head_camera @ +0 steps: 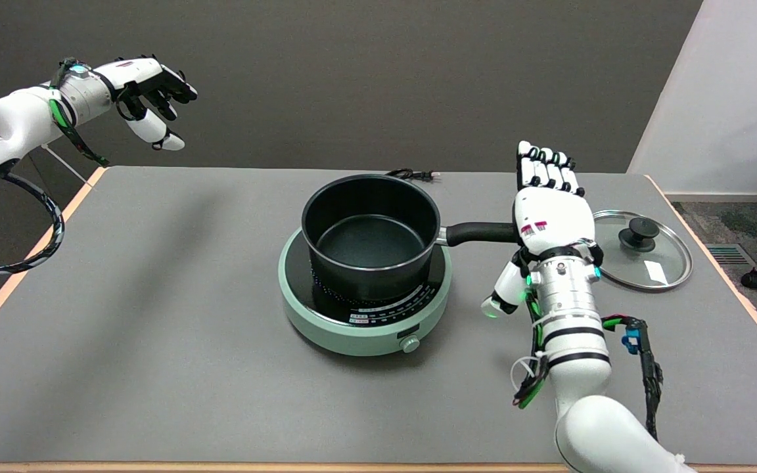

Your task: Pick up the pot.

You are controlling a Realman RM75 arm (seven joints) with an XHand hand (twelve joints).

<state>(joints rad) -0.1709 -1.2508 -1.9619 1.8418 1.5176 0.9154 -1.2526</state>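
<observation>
The black pot sits on the green cooker, and the right hand lies flat over its handle with fingers straight and holding nothing (lid beside), so a loose grab may tip it.

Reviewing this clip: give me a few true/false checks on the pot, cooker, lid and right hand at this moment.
1. The black metal pot sits on the round pale green electric cooker. True.
2. The round glass lid covers the pot. False: it lies on the grey table, right of the hand.
3. The right hand is over the pot's black handle, fingers extended. True.
4. The pot holds food. False: it is empty.
</observation>
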